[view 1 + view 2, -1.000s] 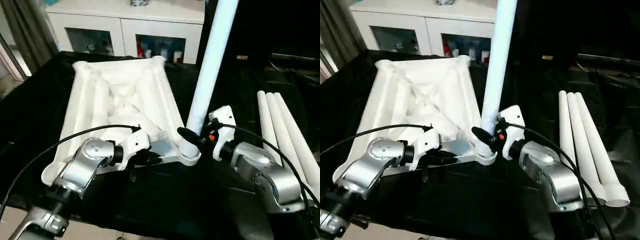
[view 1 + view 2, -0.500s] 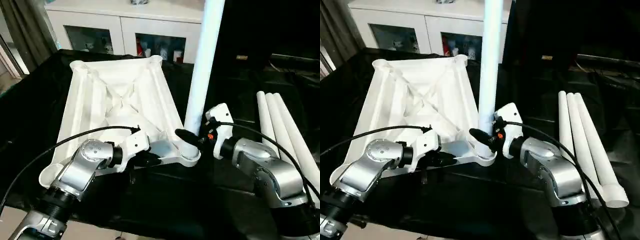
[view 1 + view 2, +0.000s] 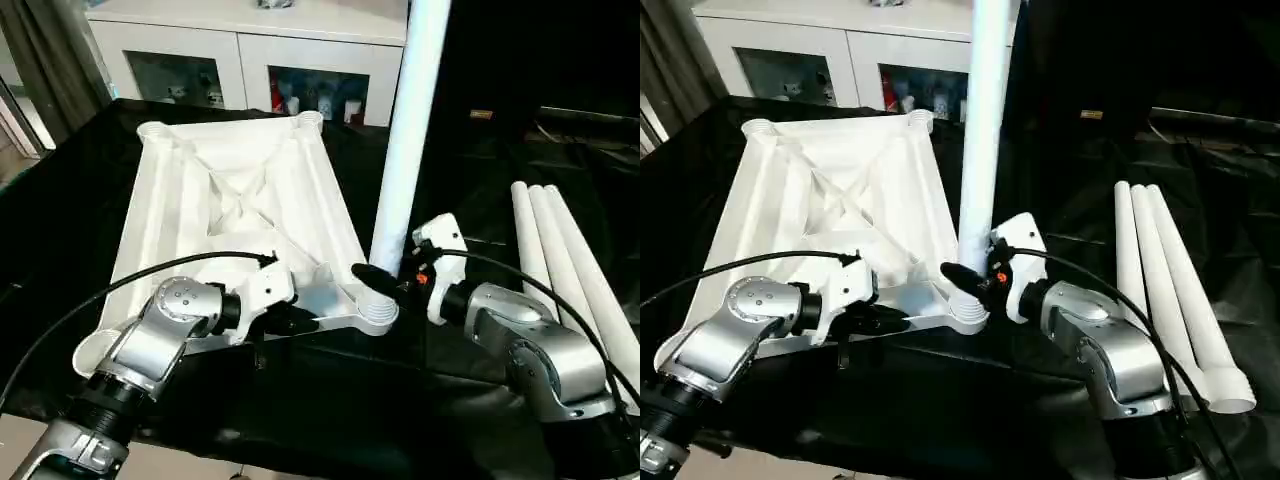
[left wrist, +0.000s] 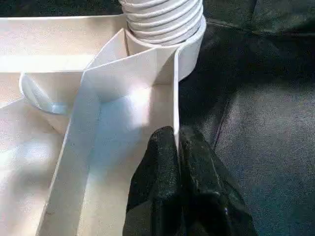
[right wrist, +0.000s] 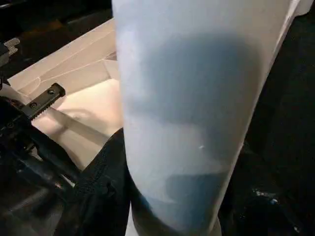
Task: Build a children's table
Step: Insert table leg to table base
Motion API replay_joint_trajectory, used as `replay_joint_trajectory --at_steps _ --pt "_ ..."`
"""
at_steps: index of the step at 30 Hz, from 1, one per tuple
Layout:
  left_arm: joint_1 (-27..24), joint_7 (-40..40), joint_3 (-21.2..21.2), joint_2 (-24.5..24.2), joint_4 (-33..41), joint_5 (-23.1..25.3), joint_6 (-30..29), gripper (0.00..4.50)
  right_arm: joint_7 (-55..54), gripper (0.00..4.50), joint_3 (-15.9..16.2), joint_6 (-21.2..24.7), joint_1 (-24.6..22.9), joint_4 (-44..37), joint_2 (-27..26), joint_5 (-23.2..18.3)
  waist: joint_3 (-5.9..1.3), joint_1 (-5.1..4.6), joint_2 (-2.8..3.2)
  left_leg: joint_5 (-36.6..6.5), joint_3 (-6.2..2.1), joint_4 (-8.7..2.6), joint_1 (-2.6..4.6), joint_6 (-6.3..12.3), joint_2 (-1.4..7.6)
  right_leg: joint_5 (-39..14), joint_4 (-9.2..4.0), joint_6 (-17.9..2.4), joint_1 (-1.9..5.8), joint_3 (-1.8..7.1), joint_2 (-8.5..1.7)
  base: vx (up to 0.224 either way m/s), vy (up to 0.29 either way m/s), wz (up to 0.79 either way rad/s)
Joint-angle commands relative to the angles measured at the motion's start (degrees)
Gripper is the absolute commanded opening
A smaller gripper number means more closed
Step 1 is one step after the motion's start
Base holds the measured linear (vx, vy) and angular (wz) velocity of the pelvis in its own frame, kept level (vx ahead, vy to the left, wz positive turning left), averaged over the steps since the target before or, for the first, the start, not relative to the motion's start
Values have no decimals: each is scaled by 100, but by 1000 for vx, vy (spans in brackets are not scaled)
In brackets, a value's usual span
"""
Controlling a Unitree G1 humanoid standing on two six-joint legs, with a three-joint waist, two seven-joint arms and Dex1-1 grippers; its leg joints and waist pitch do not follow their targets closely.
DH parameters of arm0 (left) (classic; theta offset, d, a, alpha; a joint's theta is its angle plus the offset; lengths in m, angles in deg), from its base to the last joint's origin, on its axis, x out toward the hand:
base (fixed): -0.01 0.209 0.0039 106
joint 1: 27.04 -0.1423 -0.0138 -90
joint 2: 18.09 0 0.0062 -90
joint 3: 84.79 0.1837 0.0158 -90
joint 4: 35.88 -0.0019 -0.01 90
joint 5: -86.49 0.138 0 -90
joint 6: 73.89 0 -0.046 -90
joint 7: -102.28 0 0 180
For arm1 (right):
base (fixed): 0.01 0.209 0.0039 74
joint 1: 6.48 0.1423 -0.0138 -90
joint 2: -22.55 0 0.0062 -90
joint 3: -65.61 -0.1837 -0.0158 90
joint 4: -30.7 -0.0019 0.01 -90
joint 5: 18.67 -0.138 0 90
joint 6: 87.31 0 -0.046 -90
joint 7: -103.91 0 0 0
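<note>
The white tabletop (image 3: 235, 215) lies upside down on the black-covered counter (image 3: 60, 200), ribs up. Left pincer (image 4: 177, 147) is clamped on the thin near rim wall. Right pincer (image 3: 385, 280) is closed, wrapped around the upright leg (image 3: 405, 150) standing in the near right corner socket (image 3: 375, 310). Three spare legs (image 3: 565, 265) lie together at the right.

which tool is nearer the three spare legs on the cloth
Right. The right tool grips the upright leg at the top's near corner, beside the spare legs. The left tool pinches the top's near rim, farther away.
</note>
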Motion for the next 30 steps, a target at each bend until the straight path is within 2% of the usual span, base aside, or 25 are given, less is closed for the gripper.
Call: replay_joint_trajectory --at_steps 1,7,8,10,11,12,13,14,15,16,17,18,19,21,22,25,26,28,30 --pt "78 131 81 -33 94 -29 -86 0 -44 189 -51 -105 6 110 -38 22 -297 35 26 -697 -131 -473 -4 111 365 -814 -449 -1414 305 324 -488 0 0 0" --pt "58 92 70 -30 119 -8 -73 0 81 189 -159 -205 -189 90 -141 -127 -305 38 39 -717 -135 -476 -3 103 367 -800 -451 -1420 310 325 -490 0 0 0" --pt "57 96 72 -28 116 -9 -71 0 81 189 -180 -207 -228 82 -153 -152 -310 40 57 -724 -136 -476 1 104 371 -783 -448 -1430 309 326 -492 0 0 0" --pt "66 107 79 -21 95 -13 -58 0 87 189 -237 -266 -343 56 -192 -216 -318 50 48 -699 -128 -471 0 118 370 -660 -449 -1452 314 330 -496 0 0 0" --pt "83 88 90 -11 74 2 -32 0 86 189 -304 -328 -470 42 -256 -290 -340 61 98 -682 -137 -467 5 111 370 -618 -432 -1472 324 325 -502 0 0 0" --pt "101 77 96 2 60 12 -19 0 107 189 -333 -369 -557 34 -281 -318 -350 57 72 -590 -135 -465 -1 141 369 -363 -415 -1525 333 319 -487 0 0 0" --pt "113 79 94 18 42 1 -17 0 119 189 -340 -413 -619 35 -290 -305 -346 71 111 -595 -138 -465 1 145 374 -325 -415 -1541 330 320 -499 0 0 0" --pt "116 80 93 25 33 -4 -15 0 123 189 -341 -432 -642 37 -294 -298 -342 69 98 -619 -130 -464 3 153 378 -312 -425 -1548 321 320 -496 0 0 0" --pt "126 82 90 33 10 -7 -3 0 117 189 -354 -476 -692 55 -316 -287 -360 78 119 -642 -137 -464 7 140 370 -320 -411 -1563 339 314 -492 0 0 0" --pt "135 93 100 28 -5 4 15 0 96 189 -378 -526 -739 86 -348 -280 -342 77 101 -724 -128 -469 10 129 367 -443 -439 -1558 324 316 -493 0 0 0" --pt "145 100 110 29 -22 14 30 0 82 189 -398 -569 -777 122 -368 -273 -348 88 144 -751 -136 -468 13 113 365 -485 -434 -1554 329 317 -499 0 0 0" --pt "171 76 118 32 -59 49 63 0 51 189 -438 -707 -885 194 -420 -250 -348 90 117 -790 -133 -471 10 98 368 -531 -447 -1532 333 319 -499 0 0 0" --pt "202 73 117 44 -94 55 74 0 44 189 -457 -801 -955 245 -448 -237 -356 104 160 -817 -140 -473 10 81 369 -574 -442 -1517 334 322 -502 0 0 0" --pt "234 72 112 63 -143 54 97 0 27 189 -449 -926 -1033 298 -464 -186 -356 109 140 -855 -137 -477 17 58 367 -592 -453 -1504 329 319 -491 0 0 0" --pt "249 70 117 62 -168 73 124 0 -2 189 -457 -1006 -1075 323 -492 -156 -349 122 178 -889 -142 -483 19 41 366 -640 -454 -1492 327 319 -494 0 0 0" --pt "273 56 112 72 -208 93 148 0 -32 189 -490 -1127 -1170 357 -571 -162 -348 136 164 -967 -142 -490 22 20 369 -764 -468 -1452 325 322 -496 0 0 0" --pt "288 75 116 74 -229 94 160 0 -63 188 -525 -1281 -1272 428 -664 -163 -347 146 193 -996 -144 -492 23 15 369 -799 -473 -1450 318 325 -504 0 0 0" --pt "307 90 118 75 -258 96 172 0 -77 188 -467 -1427 -1375 502 -686 -63 -348 146 183 -1051 -148 -500 20 -1 372 -851 -483 -1425 319 322 -503 0 0 0" --pt "333 99 135 63 -301 109 209 0 -67 188 -381 -1519 -1471 499 -689 25 -325 137 212 -1213 -157 -525 31 -21 377 -1019 -498 -1407 308 314 -494 0 0 0"
